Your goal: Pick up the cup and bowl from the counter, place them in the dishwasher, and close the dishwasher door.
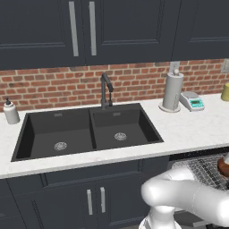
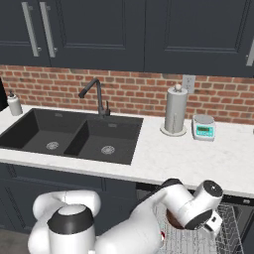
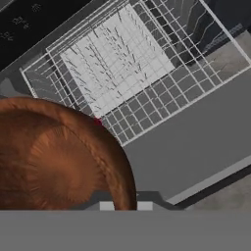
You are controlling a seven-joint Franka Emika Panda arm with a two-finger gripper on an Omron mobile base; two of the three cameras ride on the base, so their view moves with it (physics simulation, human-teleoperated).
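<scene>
The dark-brown bowl (image 3: 54, 157) hangs just above the dishwasher's grey wire rack (image 3: 117, 63), clamped at its rim by the pincer (image 3: 122, 206). A sliver of the red cup (image 3: 98, 121) peeks out just beside the bowl. Behind, on the marbled surface (image 2: 198, 158), stand a paper-towel roll (image 2: 175, 115) and a kitchen scale (image 2: 203, 127).

Your counter (image 1: 188, 129), white marbled stone with a black double sink (image 1: 87, 129), carries a soap bottle (image 1: 10, 112), paper-towel roll (image 1: 172, 91), kitchen scale (image 1: 193, 102) and pale yellow container (image 1: 225, 91).
</scene>
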